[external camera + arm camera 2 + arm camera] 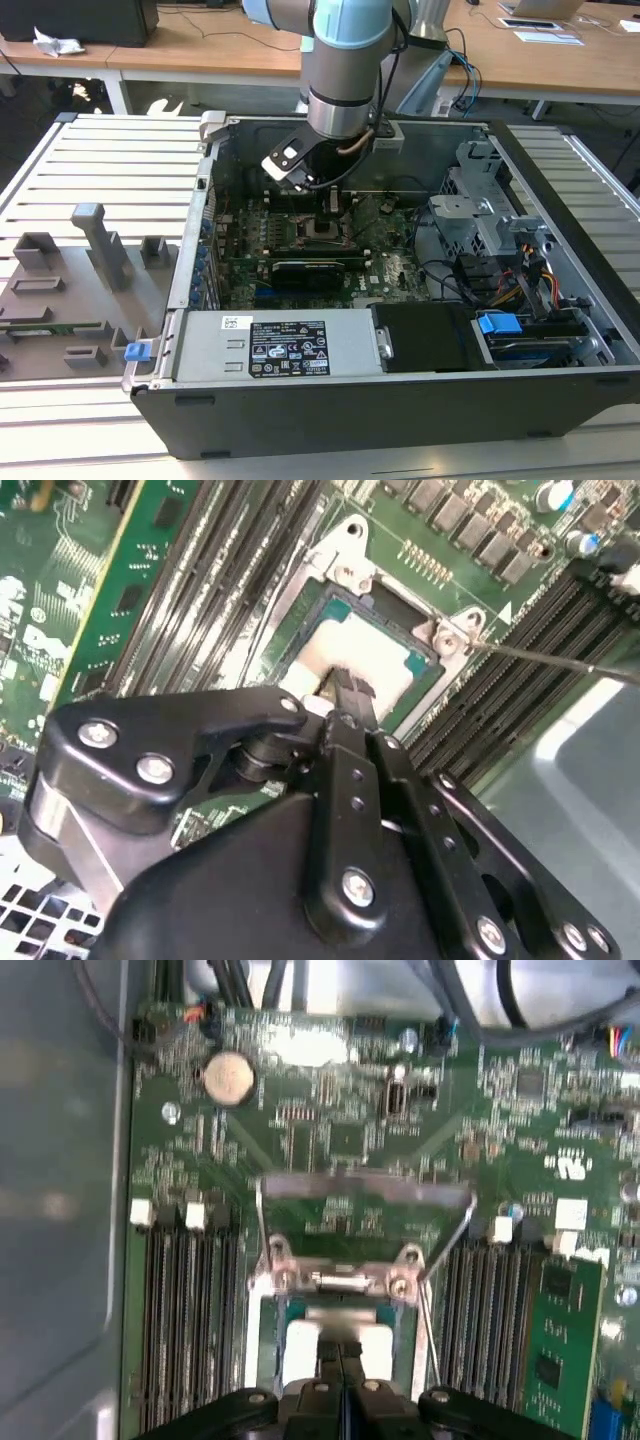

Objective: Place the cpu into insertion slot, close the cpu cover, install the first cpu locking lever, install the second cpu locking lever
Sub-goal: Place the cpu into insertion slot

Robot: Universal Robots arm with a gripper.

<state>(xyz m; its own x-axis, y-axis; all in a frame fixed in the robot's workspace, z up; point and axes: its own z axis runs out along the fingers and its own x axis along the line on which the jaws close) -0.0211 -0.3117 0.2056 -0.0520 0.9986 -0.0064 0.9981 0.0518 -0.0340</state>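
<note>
The cpu [365, 652] lies flat in the insertion slot [335, 608], its pale metal top showing inside the black frame; it also shows in the first wrist view [300, 1352]. My gripper [345, 692] hangs right over it with both fingers pressed together, tips at or just above the chip's top; whether they touch it I cannot tell. The cpu cover [365, 1188] stands swung up from its hinge [340, 1280], away from the socket. A thin wire locking lever [455, 1235] sticks up beside the socket, and another one [262, 1222] on the opposite side. In the exterior view my gripper [328, 203] is inside the case above the slot [325, 230].
Long black memory slots [190, 1320] flank the socket on both sides. A green card [560, 1330] stands close by. The case walls [200, 200], a drive cage [480, 200] and cables [500, 280] ring the motherboard. A grey fixture tray [70, 280] sits at the exterior view's left.
</note>
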